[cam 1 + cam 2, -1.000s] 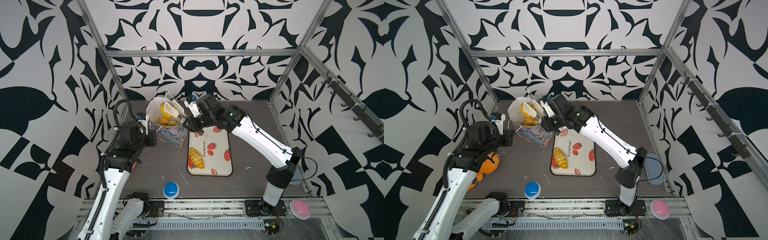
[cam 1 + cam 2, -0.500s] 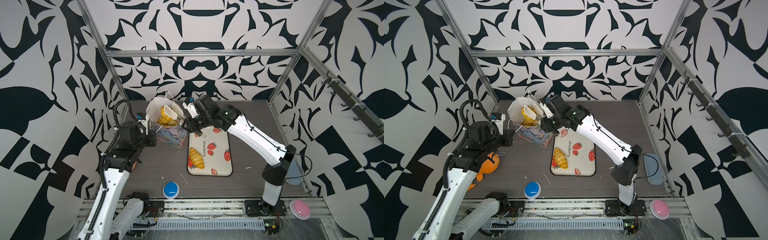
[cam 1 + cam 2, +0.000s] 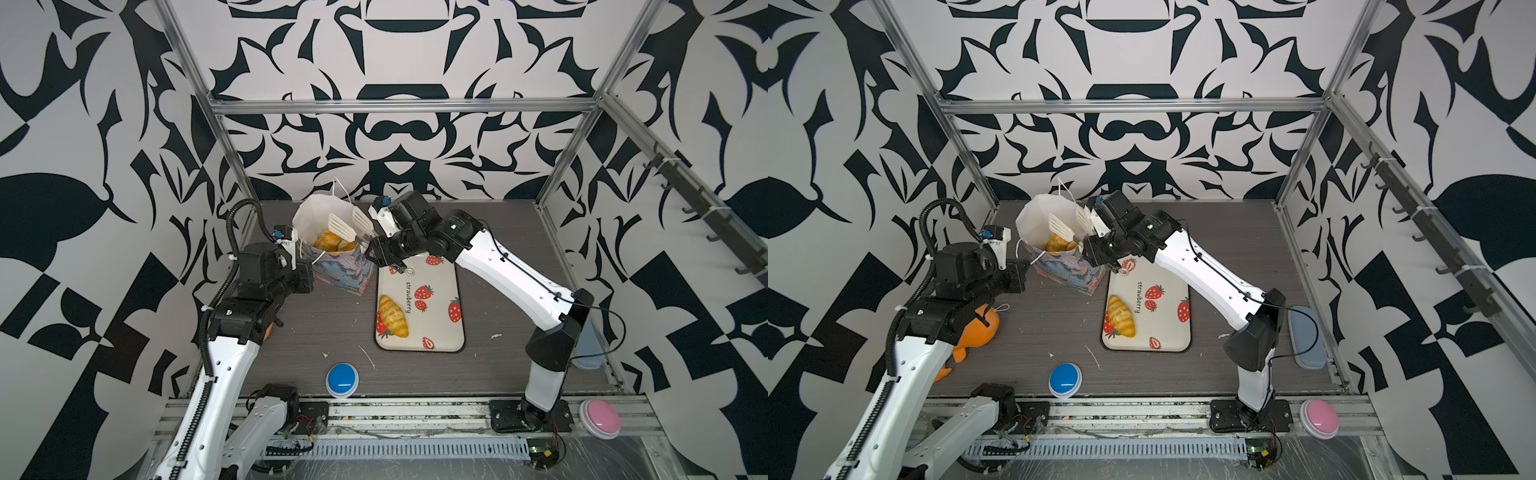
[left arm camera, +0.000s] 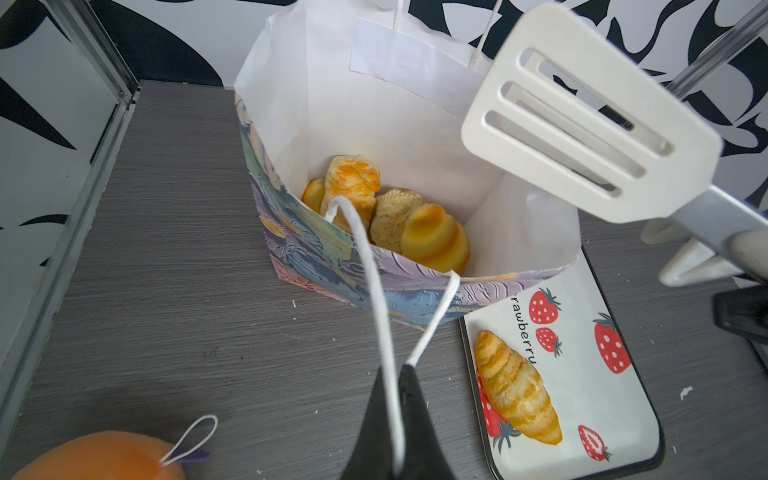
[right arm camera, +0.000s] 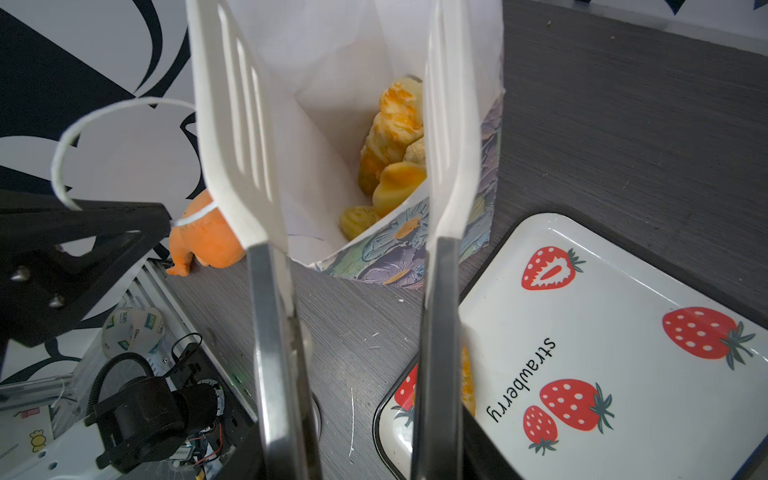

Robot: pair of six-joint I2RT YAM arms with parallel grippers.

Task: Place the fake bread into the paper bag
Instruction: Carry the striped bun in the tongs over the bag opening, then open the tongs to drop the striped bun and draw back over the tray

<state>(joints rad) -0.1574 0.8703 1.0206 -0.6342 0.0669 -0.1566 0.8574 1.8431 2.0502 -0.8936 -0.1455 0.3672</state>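
Observation:
The paper bag (image 3: 341,272) (image 3: 1068,275) stands at the back left of the table, tilted toward my left arm, its mouth open. Several fake bread pieces (image 3: 328,241) (image 4: 432,237) (image 5: 390,124) lie inside. One croissant (image 3: 392,316) (image 3: 1120,316) (image 4: 515,386) lies on the strawberry tray (image 3: 440,332) (image 5: 602,299). My left gripper (image 3: 309,270) (image 4: 399,374) is shut on the bag's white cord handle (image 4: 374,282). My right gripper (image 3: 384,253) (image 5: 357,465), part open, holds tongs (image 3: 351,224) (image 5: 237,124). Their two white slotted blades stand apart over the bag's mouth with nothing between them.
An orange plush toy (image 3: 980,328) (image 4: 104,457) lies by my left arm. A blue button (image 3: 342,379) sits near the front edge and a pink button (image 3: 600,419) on the front rail. A grey-blue lid (image 3: 1306,336) lies at the right edge.
The tongs' blades have spread apart above the bag's mouth, and the right arm has shifted slightly toward the bag. My left arm has not moved.

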